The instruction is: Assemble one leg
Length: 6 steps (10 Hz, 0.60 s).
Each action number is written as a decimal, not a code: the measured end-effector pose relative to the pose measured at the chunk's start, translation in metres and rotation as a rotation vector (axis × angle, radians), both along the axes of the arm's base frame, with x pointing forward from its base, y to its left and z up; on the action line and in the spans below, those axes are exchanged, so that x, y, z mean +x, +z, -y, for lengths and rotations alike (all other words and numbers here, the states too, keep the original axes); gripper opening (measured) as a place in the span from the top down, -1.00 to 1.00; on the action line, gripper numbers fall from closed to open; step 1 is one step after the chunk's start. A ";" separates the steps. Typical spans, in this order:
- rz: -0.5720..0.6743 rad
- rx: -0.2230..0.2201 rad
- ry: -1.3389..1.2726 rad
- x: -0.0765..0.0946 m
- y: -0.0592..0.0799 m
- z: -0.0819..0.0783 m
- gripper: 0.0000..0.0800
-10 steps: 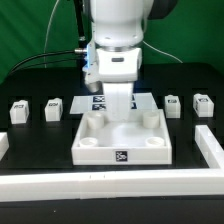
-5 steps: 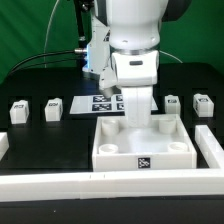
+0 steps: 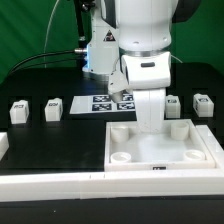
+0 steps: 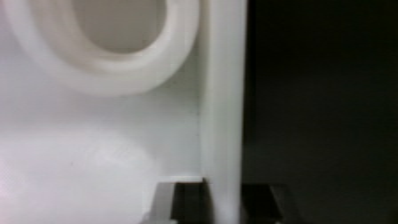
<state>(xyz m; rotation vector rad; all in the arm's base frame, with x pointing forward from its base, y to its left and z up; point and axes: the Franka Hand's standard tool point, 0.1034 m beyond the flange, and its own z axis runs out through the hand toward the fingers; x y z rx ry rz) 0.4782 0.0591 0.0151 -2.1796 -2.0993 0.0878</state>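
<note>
While the exterior view takes in the whole worktop (image 3: 60, 140), the wrist view closes on a single edge.

Exterior view: the arm (image 3: 140, 40) stands at frame centre. Its gripper (image 3: 150, 122) is lowered onto the rear wall of the large white tray (image 3: 160, 148), which lies in the lower right of the frame with its round corner sockets showing. Four legs stand upright on the worktop, apart from the tray and untouched. The left outer leg (image 3: 18, 112) and left inner leg (image 3: 53, 108) are at the exterior view's left. The right inner leg (image 3: 173, 103) and right outer leg (image 3: 203, 104) are at the exterior view's right, behind the tray. The marker board (image 3: 105, 103) lies flat between the two pairs, partly hidden by the arm. Finger spacing cannot be read here.

Wrist view: the gripper (image 4: 226, 203) is set narrow. Its two dark fingertips (image 4: 187, 203) press on either side of the tray's thin wall (image 4: 222, 100), so it holds the tray (image 4: 89, 150). One socket ring (image 4: 107, 40) lies just beside that wall. The legs show only in the exterior view.
</note>
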 end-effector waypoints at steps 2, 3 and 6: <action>0.003 0.000 -0.014 0.001 0.000 -0.002 0.82; -0.004 -0.001 -0.015 0.001 0.000 -0.003 0.82; 0.004 0.001 -0.039 -0.002 -0.003 0.000 0.68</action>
